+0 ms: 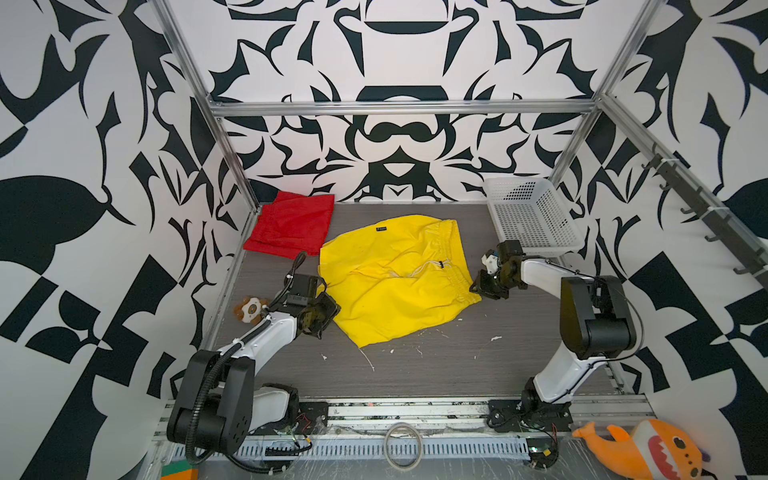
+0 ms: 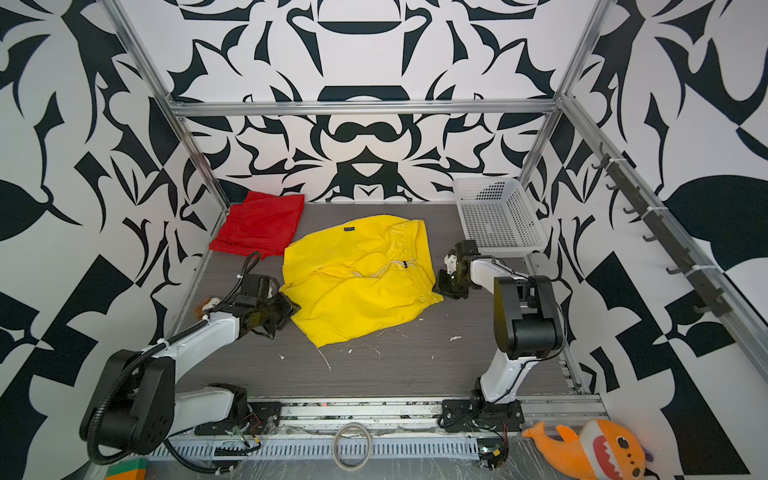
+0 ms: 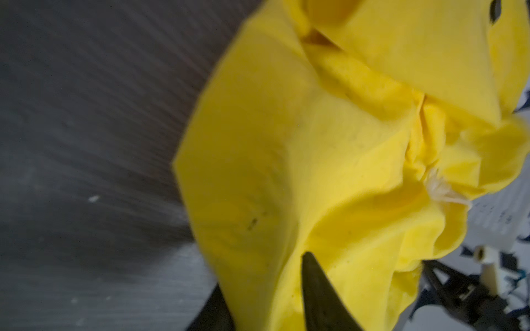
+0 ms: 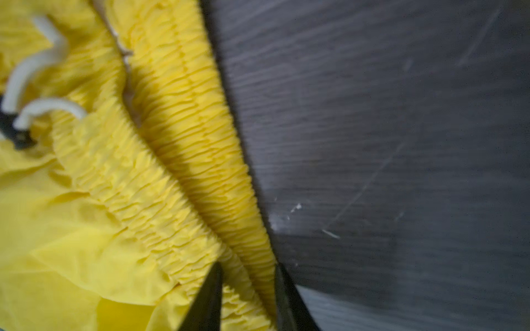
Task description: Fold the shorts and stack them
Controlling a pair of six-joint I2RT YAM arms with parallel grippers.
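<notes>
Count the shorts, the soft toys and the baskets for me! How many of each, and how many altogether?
Shorts: 2, the red shorts and the yellow shorts
Soft toys: 2, the orange shark and the small brown toy
Baskets: 1, the white basket
Total: 5

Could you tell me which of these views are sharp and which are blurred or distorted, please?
Both top views: sharp, evenly lit, yellow shorts clear, wide-angle lens splaying the frame rails. Left wrist view: motion-smeared, table streaked, fabric soft. Right wrist view: waistband pleats fairly crisp, table streaked.
</notes>
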